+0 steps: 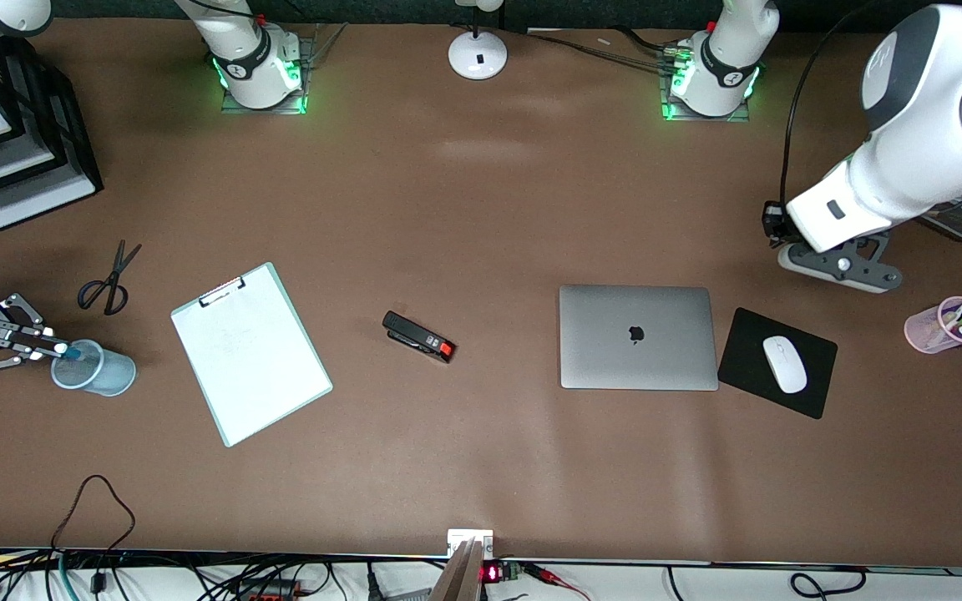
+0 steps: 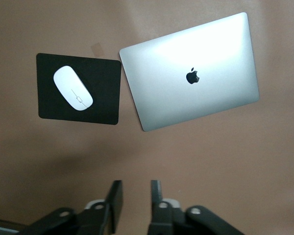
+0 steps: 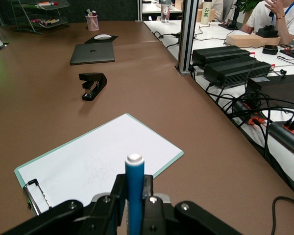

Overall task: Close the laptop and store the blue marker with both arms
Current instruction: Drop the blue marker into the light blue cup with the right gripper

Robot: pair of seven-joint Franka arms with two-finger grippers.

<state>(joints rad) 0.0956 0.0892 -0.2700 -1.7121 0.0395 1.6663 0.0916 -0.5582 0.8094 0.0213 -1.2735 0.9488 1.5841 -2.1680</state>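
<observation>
Laptop lid down, flat beside the mouse pad. Left gripper lifted over bare table, fingers slightly apart, empty. Right gripper clamps the blue marker at the blue pen cup rim. Next: lower, release into cup.

Dark apple logo on the closed laptop lid (no readable lettering there)

Mouse on mouse pad
</observation>
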